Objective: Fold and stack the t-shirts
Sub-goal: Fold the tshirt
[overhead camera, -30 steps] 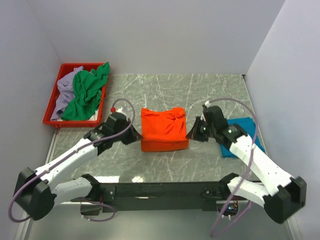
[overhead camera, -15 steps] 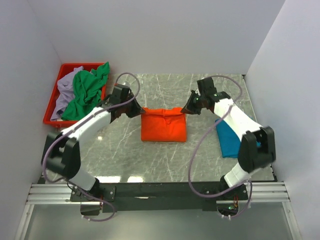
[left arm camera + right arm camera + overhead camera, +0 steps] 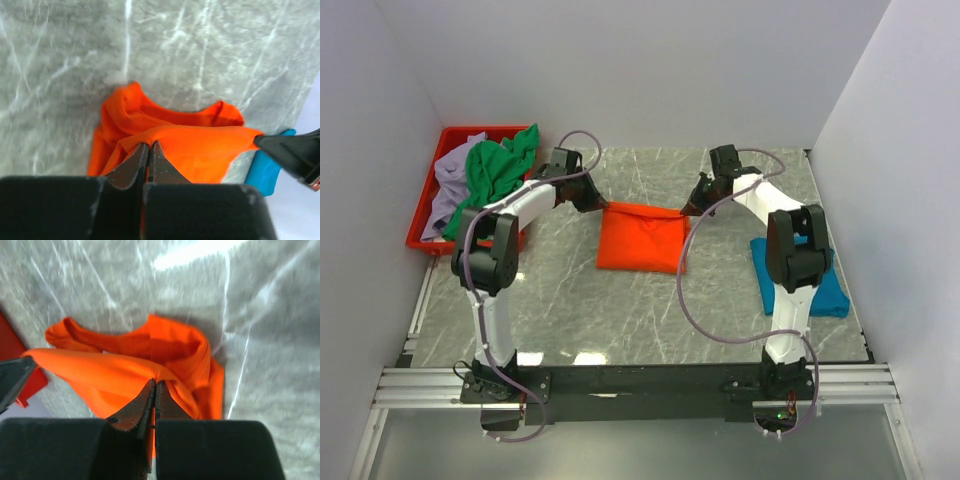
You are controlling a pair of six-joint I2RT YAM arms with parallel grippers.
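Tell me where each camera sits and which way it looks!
Top external: high above and behind the arms, looking down on the table; both arms show whole.
Left wrist: on the left arm, looking past the left pincer at the orange t-shirt.
Right wrist: on the right arm, looking past the right pincer at that shirt from the opposite side.
Shared: both wrist views show the orange t-shirt pinched, stretched between pincers.

Overhead, 2 wrist close-ups of orange t-shirt (image 3: 640, 240)
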